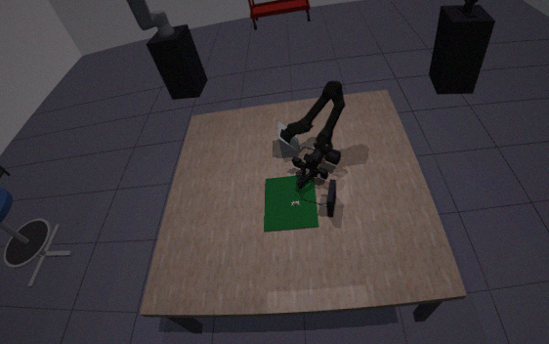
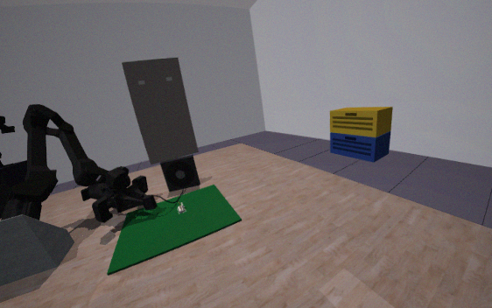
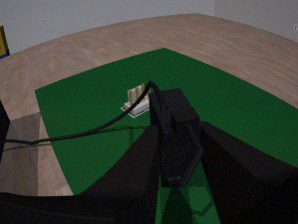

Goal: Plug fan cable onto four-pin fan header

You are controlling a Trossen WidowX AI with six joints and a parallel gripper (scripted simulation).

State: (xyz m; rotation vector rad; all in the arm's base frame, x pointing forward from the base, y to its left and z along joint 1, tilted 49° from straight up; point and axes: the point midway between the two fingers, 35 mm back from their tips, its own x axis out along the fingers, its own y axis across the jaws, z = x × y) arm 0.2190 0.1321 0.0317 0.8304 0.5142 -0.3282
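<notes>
Bringing plug to header: target ahead and slightly left of the grasp

Wrist view, read left to right; at the left edge, a dark part of the fan [image 1: 332,197] [image 2: 179,173] [image 3: 2,125]; from there the thin black cable [image 1: 310,200] [image 2: 168,201] [image 3: 85,133] runs right, rises in an arch and drops to the plug; its shadow falls on the green board [image 1: 283,215] [image 2: 175,236] [image 3: 90,100].

Next, the fan header [image 1: 295,203] [image 2: 179,209] [image 3: 136,102]; it lies beyond the plug and a little to its left, near but apart; its pin row slants from near left to far right; white base, upright gold pins, the far end close behind the cable arch, so I cannot count all four.

Then the plug [image 3: 175,110]; matt black, blocky at the far end, angular and tapering towards the camera; it is clenched between the fingers of the gripper [image 1: 300,186] [image 2: 150,202] [image 3: 176,132], one finger on either side; it appears raised over the board; socket openings not visible, so keying cannot be checked.

Judgement: grasp done, insertion not begun; the next move should carry the plug forward and left, match its width to the slanting pin row, then lower straight; risks are a cable loop snagging the pins, or a skewed plug catching one edge; full seating and release remain.
</notes>
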